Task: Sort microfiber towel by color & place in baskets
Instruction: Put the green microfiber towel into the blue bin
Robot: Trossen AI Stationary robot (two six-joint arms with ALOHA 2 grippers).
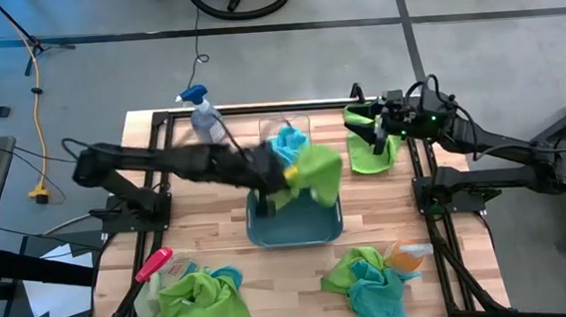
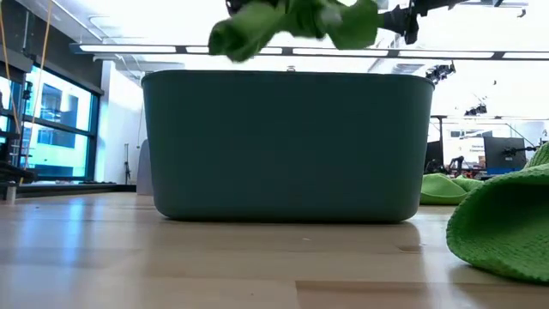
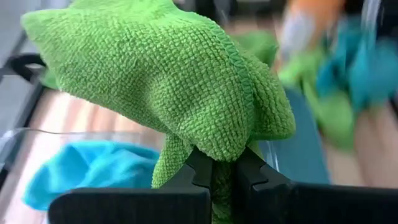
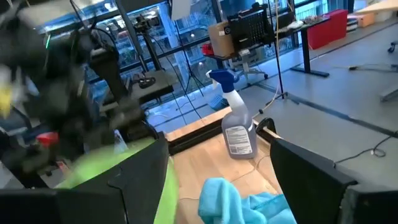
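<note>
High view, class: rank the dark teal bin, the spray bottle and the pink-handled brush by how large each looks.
1. Dark teal bin, clearly largest, though a held green towel covers part of it.
2. Spray bottle.
3. Pink-handled brush: close to the bottle and partly hidden by cloths, so this ranking is unsure.

Up at eleven o'clock on the wooden tabletop [image 1: 210, 254] stands a spray bottle [image 1: 203, 115] with a blue trigger, upright near the far edge. Down at seven o'clock lies a pink-handled brush [image 1: 154, 264]. Off the tabletop at nine o'clock, a yellow cable [image 1: 37, 116] runs along the floor.
</note>
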